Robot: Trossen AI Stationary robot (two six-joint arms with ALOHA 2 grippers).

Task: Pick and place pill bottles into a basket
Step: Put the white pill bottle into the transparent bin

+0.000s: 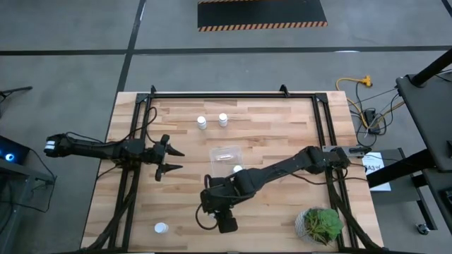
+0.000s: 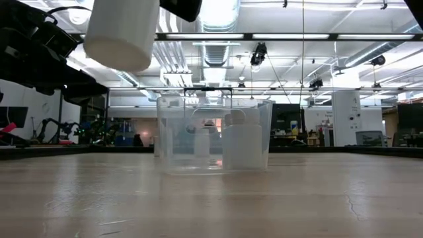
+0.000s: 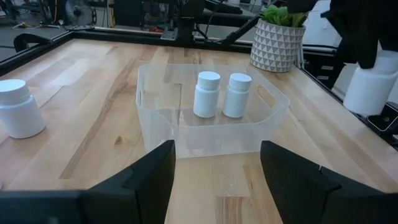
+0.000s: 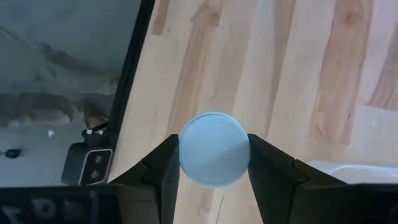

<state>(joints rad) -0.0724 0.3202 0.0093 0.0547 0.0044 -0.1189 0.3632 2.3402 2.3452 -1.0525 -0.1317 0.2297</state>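
My right gripper [image 1: 212,204] is shut on a white pill bottle [image 4: 214,149] near the table's near edge. In the low view the bottle [image 2: 122,33] hangs high above the wood. The clear basket [image 1: 226,154] stands on the table's middle. Two bottles stand in it. They stand side by side; in the left wrist view [image 3: 237,94] both show in the basket. Two bottles [image 1: 202,122] [image 1: 223,119] stand by the far edge, one [image 1: 161,228] by the near left. My left gripper [image 1: 169,159] is open and empty, left of the basket, pointing at it [image 3: 217,180]. My right gripper pinches the bottle's top end [image 4: 183,152] between its two fingers [image 4: 163,171], one on each side of the round cap. The fingers come from above, pointing down. The bottle hangs below them, slightly tilted, its bottom [image 2: 115,56] lifted clear of the table.
A green potted plant [image 1: 321,224] stands at the near right corner. A black metal frame [image 1: 233,95] runs along the table's far edge and sides. Bare wood lies between my right gripper and the basket.
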